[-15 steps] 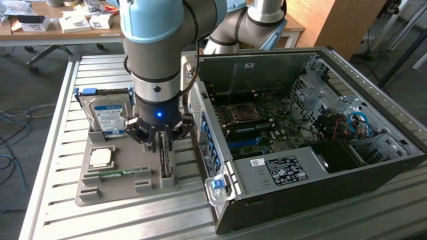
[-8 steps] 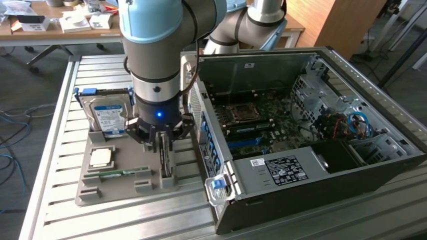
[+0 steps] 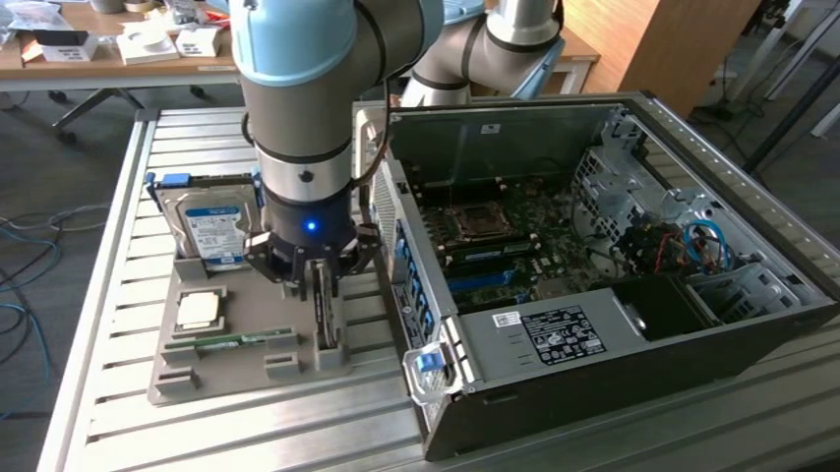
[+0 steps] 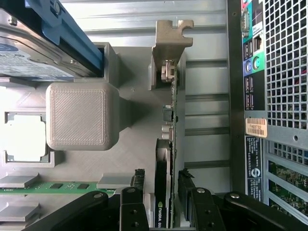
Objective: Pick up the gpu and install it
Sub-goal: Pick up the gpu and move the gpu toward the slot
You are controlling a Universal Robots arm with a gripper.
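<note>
"Straddling the gpu (image 4: 174,96) with its fingers apart, my gripper (image 4: 161,172) hangs low over the grey holder (image 3: 236,376) on the slatted table (image 3: 118,295)," I tell the desk. "Nothing is clamped. One finger stands on each side of the card, which sits on edge in its slot, metal bracket (image 4: 171,38) at the far end from the fingers."

"Any contact?" the desk asks.

"On the cooler side I see a gap. On the board side I cannot tell whether the finger touches."

"What crowds it?"

"At the exterior view's right, the open computer case (image 3: 735,295) stands just beside the holder, and its rear panel (image 4: 284,72) of ports and mesh runs along the card's green face. On the other side a blocky grey post (image 4: 82,115) of the holder rises near the cooler, apart from it."

"And the rest of the holder?"

"A silver hard drive (image 3: 210,231) with a blue-white label stands upright in the back corner, well apart from the card. A processor (image 3: 197,310) lies flat in its pocket, and a memory stick (image 3: 243,341) lies along the front edge, near the fingers but not between them and the card."
</note>
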